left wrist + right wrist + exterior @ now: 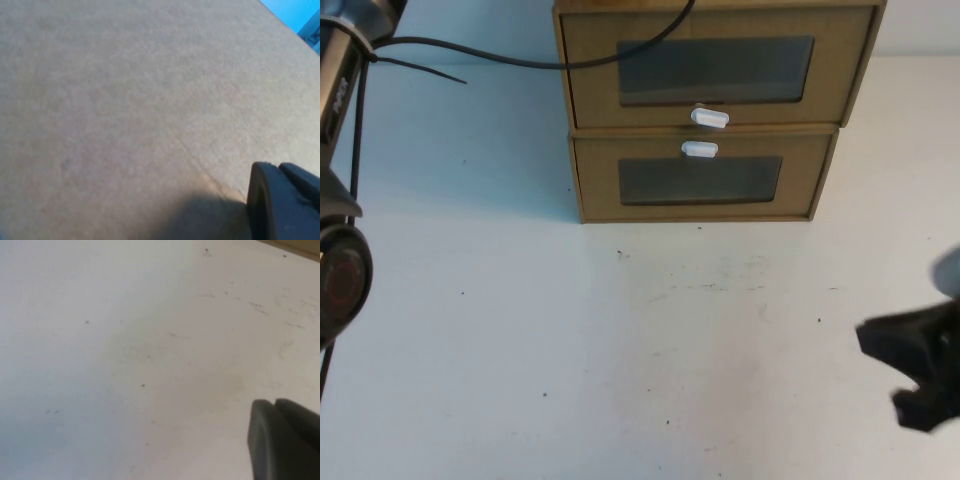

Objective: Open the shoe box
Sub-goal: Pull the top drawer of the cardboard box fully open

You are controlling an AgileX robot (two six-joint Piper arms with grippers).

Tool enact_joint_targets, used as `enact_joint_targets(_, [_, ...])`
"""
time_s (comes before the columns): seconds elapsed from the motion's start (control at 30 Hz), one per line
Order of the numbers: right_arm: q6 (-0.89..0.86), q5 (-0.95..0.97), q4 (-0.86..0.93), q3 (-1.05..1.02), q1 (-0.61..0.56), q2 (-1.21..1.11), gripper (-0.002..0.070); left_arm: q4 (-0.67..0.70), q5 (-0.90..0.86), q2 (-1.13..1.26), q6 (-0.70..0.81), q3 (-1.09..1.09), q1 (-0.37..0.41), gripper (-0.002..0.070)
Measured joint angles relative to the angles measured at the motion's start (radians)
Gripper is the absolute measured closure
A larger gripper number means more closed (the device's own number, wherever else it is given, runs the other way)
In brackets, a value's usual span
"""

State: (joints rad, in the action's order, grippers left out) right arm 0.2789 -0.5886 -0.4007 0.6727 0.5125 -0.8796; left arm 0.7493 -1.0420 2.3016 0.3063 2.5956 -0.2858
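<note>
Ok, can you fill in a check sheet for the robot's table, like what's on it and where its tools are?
Surface: white table, with a few dark specks and scuffs.
Job's things: upper box stacked on lower box at the back. Both are cardboard with dark windows and look closed. Upper handle and lower handle are white.
Clutter: nothing seen.
Tools: right tool is shut and empty, over the table's near right corner. Left tool is close to a brown cardboard surface, out of the high view.
Cables: black cable runs from the left arm across the upper box's front.
Surroundings: blue backdrop.
</note>
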Motion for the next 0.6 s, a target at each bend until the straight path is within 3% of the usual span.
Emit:
enact_joint_targets(0.33, [-0.140, 0.072, 0.383, 0.309, 0.078, -0.394, 0.0689, -0.001, -0.010, -0.002, -0.051, 0.000, 0.000, 0.0679])
enact_joint_targets(0.6, [-0.294, 0.197, 0.893, 0.410, 0.102, -0.586, 0.0690, -0.001, -0.038, -0.004, -0.108, 0.000, 0.000, 0.0679])
